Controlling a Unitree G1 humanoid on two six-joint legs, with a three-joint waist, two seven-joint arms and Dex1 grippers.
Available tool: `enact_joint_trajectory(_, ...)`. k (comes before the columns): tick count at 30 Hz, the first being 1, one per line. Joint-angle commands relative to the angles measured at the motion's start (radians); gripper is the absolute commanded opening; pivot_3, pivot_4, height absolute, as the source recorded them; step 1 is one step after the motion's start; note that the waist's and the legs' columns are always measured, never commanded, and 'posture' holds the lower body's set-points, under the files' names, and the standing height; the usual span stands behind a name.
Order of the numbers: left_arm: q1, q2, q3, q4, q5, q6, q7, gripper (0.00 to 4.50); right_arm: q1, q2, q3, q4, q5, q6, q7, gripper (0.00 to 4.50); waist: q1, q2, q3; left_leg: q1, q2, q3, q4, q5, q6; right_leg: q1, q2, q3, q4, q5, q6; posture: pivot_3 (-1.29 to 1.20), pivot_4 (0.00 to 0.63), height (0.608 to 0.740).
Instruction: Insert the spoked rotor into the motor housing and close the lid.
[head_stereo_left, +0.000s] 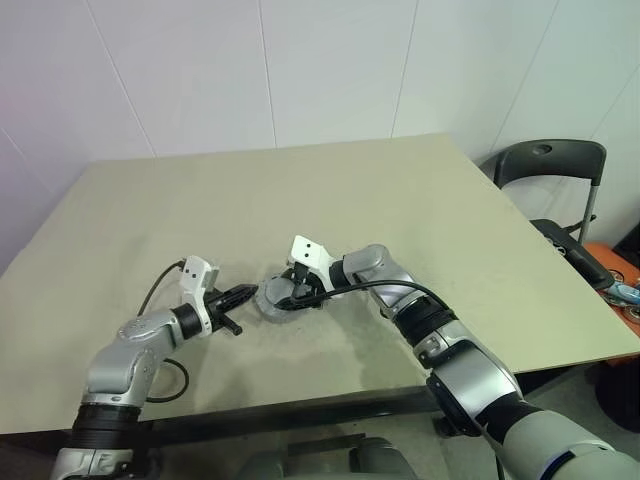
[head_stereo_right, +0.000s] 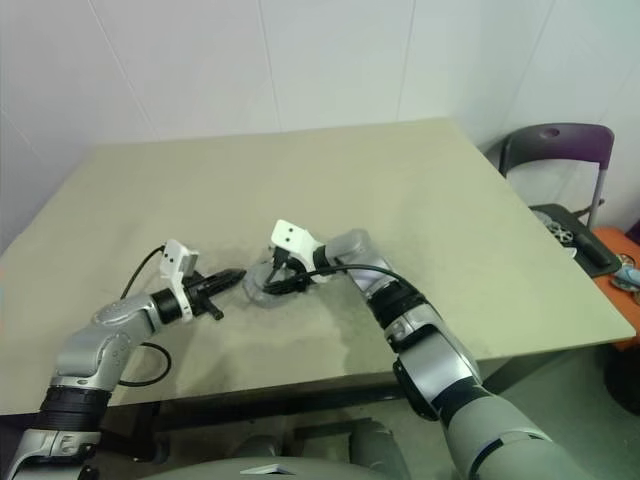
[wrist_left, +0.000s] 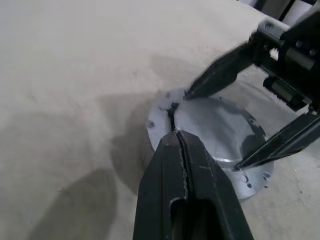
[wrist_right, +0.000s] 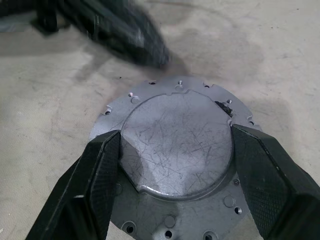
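Grey scratched lid (wrist_right: 177, 145) flat on housing (wrist_right: 150, 100), mid-bench (head_stereo_left: 400, 220). Right gripper (wrist_right: 175, 165) fingers wide, straddling lid rim. Left gripper (wrist_left: 176, 145) fingers pressed together, tip at lid edge. Advice: press straight down, keep lid centred, avoid tilting.

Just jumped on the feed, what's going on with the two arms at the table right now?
The right tool has its fingers on either side of a round grey disc, plain flat face up, which looks like the lid, lying on the table. Whether the housing is beneath it cannot be told. The left tool is shut, holds nothing and points its tip at the disc's edge.
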Motion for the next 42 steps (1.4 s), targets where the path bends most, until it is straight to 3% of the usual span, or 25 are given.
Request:
enact_joint_trajectory(1, -0.025, 0.002, -0.026, 0.015, 0.042, 0.012, 0.013, 0.0, 0.01, -0.005, 0.017, -0.007, -0.022, 0.016, 0.002, 3.04, 0.0, 0.0, 0.0, 0.0, 0.0, 0.0, 0.0, 0.0, 0.0, 0.0, 0.0, 0.0, 0.0, 0.0, 0.0, 0.0, 0.0, 0.74)
enact_joint_trajectory(8, -0.039, -0.008, -0.043, 0.019, 0.065, 0.027, 0.012, 0.0, 0.017, -0.009, 0.019, -0.024, -0.018, 0.031, 0.014, 3.04, 0.001, 0.0, -0.001, 0.001, 0.0, 0.0, 0.0, 0.0, 0.0, 0.001, 0.0, 0.0, 0.0, 0.0, 0.0, 0.0, 0.0, 0.74)
enact_joint_trajectory(12, -0.037, -0.006, -0.046, 0.011, 0.067, 0.042, 0.009, 0.0, 0.012, -0.008, -0.01, -0.058, 0.023, 0.09, 0.036, 4.45, 0.001, 0.0, -0.001, 0.0, 0.0, 0.0, 0.0, 0.0, 0.0, 0.001, 0.0, 0.0, 0.0, 0.0, 0.0, 0.0, 0.0, 0.74)
enact_joint_trajectory(13, -0.036, -0.005, -0.048, 0.009, 0.067, 0.048, 0.007, 0.0, 0.005, -0.005, -0.029, -0.063, 0.039, 0.111, 0.036, 4.48, 0.001, 0.0, -0.001, 0.001, 0.0, 0.0, 0.0, 0.0, 0.0, 0.001, 0.0, 0.0, 0.0, 0.0, 0.0, 0.0, 0.0, 0.74)
enact_joint_trajectory(23, -0.025, -0.001, -0.053, -0.01, 0.068, 0.067, -0.007, 0.0, -0.09, -0.05, -0.196, 0.001, 0.181, 0.332, 0.066, 4.48, 0.003, 0.0, -0.001, 0.0, 0.0, -0.001, 0.0, 0.0, 0.0, 0.001, -0.001, -0.001, 0.0, 0.0, 0.0, 0.0, 0.0, 0.74)
enact_joint_trajectory(31, -0.019, -0.001, -0.049, -0.018, 0.07, 0.074, -0.013, 0.0, -0.147, -0.091, -0.278, 0.083, 0.307, 0.834, 0.054, 4.48, 0.002, 0.0, -0.001, -0.001, 0.0, -0.001, 0.0, 0.0, 0.0, 0.0, -0.001, -0.001, 0.0, 0.0, 0.0, 0.0, 0.0, 0.74)
enact_joint_trajectory(42, -0.01, -0.002, -0.048, -0.029, 0.071, 0.08, -0.017, 0.0, -0.181, -0.013, -0.47, 0.271, 0.379, 0.962, -0.148, 4.48, 0.001, 0.0, -0.001, -0.001, -0.001, 0.0, 0.0, 0.0, 0.0, 0.0, -0.001, 0.0, 0.0, 0.0, 0.0, 0.0, 0.0, 0.74)
